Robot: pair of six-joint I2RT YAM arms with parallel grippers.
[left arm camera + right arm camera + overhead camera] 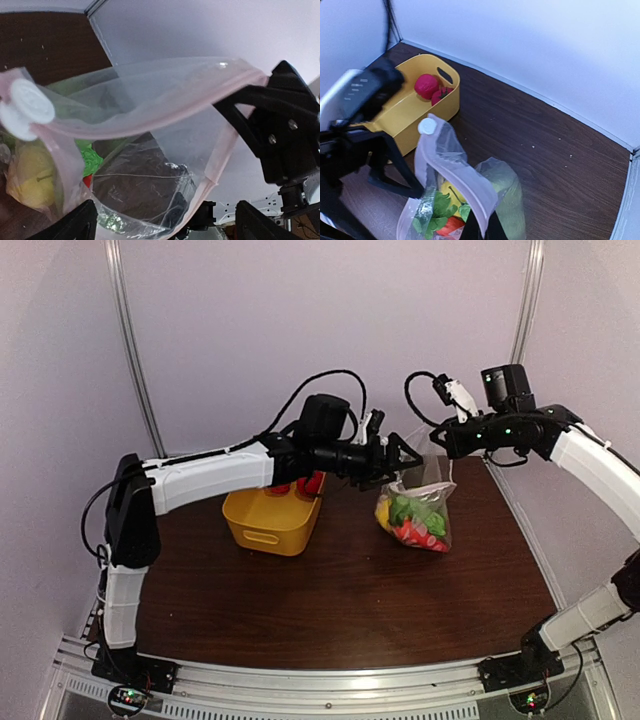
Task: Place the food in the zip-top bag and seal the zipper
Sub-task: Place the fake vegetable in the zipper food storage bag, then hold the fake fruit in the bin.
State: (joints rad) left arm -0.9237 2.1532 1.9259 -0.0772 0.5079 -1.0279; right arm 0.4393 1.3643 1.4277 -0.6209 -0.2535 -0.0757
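The right gripper (442, 440) is clamped on one end of the zipper (150, 117), holding the mouth of the zip-top bag (425, 490) up at centre right of the top view. The bag's belly, with yellow, green and red food (412, 518) in it, sags toward the surface (350, 590). The left gripper (398, 453) sits just beside the bag's other top corner. Its fingers (75, 225) show at the bottom corners of the left wrist view, standing apart with bag film between them. From there the zipper's long axis runs across the frame, from a white slider (27, 107) at the left edge to the right gripper's clamp at the right, so the left arm is the nearer one to the slider. Red pieces (426, 86) lie in the yellow basket (262, 525), left of the bag. Whether the film touches the left fingers is hard to tell, and the crinkled plastic blurs the count of food inside.
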